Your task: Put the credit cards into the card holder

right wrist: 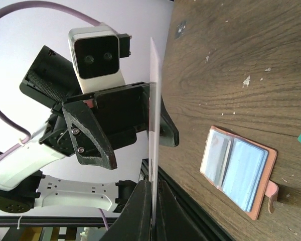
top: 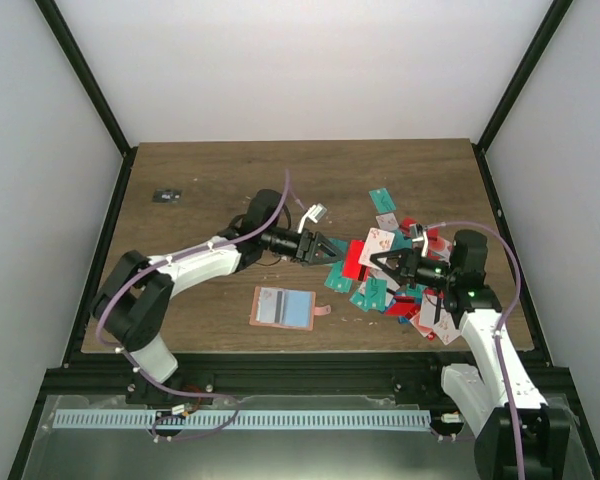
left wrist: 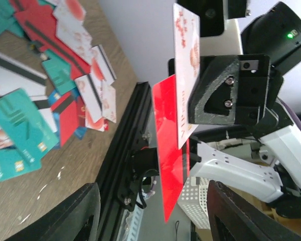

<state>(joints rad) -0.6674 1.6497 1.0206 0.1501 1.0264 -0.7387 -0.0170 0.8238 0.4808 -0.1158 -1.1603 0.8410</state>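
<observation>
We see a white-pink card (left wrist: 185, 75) and a red card (left wrist: 170, 160) held roughly level together, pinched in the right claw (top: 368, 259), just ahead of the spread left claw (top: 331, 251). Other credit cards (left wrist: 55, 75) lie heaped flat under the right claw. The salmon card holder (top: 283, 308) lies open, blue-grey pockets up, nearer the bases than the left claw.

Glossy plastic cards (top: 370, 292), matt wood table (top: 230, 170), leather-like holder (top: 283, 308)

Top camera overlooks the table (top: 210, 190); wrist cameras (right wrist: 95, 57) face each other closely.
</observation>
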